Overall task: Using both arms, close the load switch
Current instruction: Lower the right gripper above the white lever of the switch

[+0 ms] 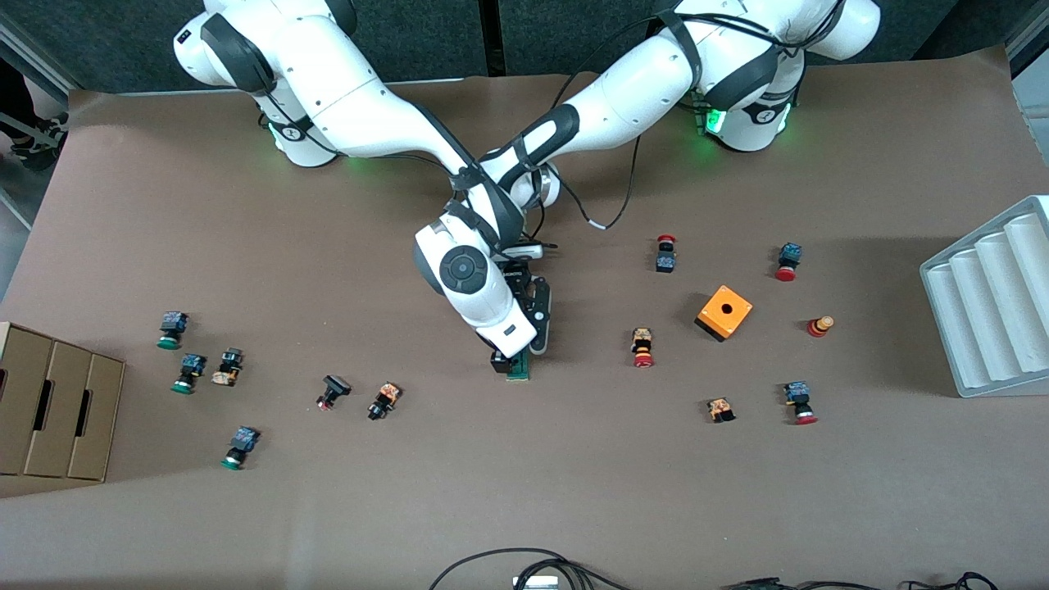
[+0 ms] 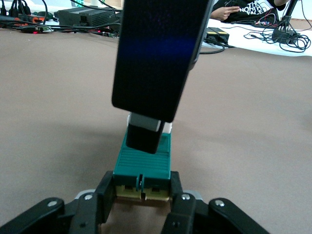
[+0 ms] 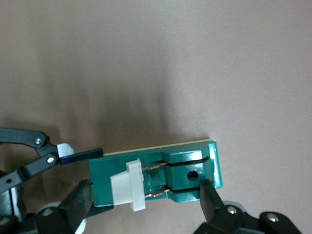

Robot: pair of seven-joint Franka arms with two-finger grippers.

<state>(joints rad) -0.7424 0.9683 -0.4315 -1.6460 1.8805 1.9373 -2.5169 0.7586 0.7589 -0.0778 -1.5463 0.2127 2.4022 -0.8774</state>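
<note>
Left claw (image 2: 141, 195) clamps load switch (image 2: 144, 163) end, steadying it on worktop (image 1: 524, 492); right claw (image 3: 141, 204) spread wide, seemingly straddling its white block.

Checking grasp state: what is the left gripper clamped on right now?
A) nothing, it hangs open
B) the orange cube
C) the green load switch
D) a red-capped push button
C: in the left wrist view the left gripper has its fingers pressed against both sides of the load switch lying on the table.
</note>
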